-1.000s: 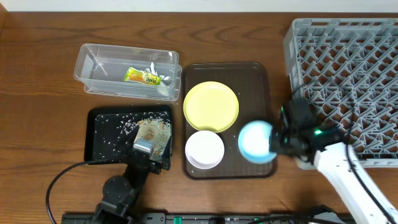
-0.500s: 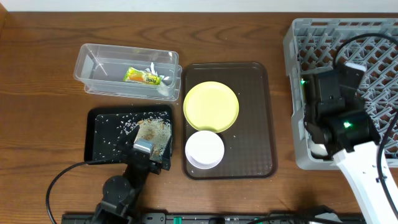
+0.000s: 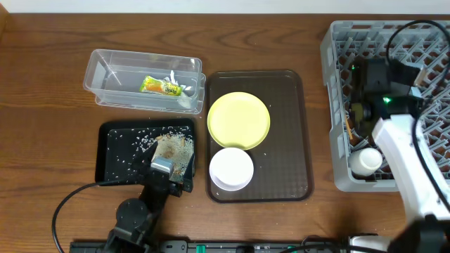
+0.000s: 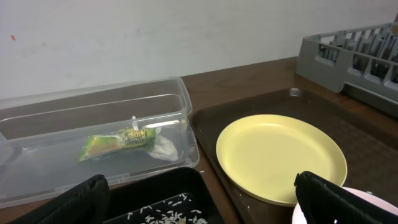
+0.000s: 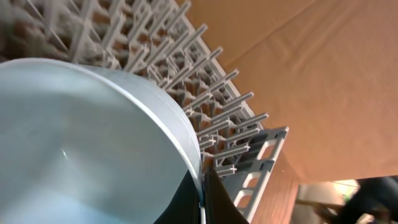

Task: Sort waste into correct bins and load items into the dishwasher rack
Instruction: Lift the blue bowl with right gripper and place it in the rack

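Bearing the dishwasher rack [image 3: 336,84], brown wooden table [image 3: 42,84]; white wall [image 4: 155,31] behind.

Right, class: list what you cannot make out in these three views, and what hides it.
Right wrist: light blue bowl cut off left and below; its seat in the dishwasher rack unseen.
Overhead: that bowl hidden under the right arm.
Left wrist: white bowl mostly behind a finger and the bottom edge.
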Robot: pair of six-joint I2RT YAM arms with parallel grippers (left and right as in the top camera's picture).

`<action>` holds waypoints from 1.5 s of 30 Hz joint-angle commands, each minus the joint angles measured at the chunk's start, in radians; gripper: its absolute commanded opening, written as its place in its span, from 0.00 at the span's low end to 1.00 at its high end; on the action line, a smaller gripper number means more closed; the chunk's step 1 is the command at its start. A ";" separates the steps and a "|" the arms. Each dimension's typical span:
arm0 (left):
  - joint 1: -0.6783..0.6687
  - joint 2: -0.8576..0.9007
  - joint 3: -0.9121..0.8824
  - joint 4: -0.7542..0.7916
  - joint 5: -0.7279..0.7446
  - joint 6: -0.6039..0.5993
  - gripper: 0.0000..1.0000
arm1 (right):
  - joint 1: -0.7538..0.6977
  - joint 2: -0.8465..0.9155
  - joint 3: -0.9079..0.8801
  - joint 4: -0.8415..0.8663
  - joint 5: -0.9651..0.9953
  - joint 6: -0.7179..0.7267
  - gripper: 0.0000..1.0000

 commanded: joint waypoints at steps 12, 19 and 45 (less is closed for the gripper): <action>-0.003 -0.006 -0.030 -0.018 -0.005 0.017 0.97 | 0.054 0.093 0.006 -0.043 -0.063 -0.013 0.01; -0.003 -0.006 -0.030 -0.018 -0.005 0.017 0.97 | 0.099 0.093 0.006 -0.051 0.034 -0.014 0.01; -0.003 -0.006 -0.030 -0.018 -0.005 0.017 0.97 | 0.104 0.137 0.006 -0.089 0.012 0.000 0.02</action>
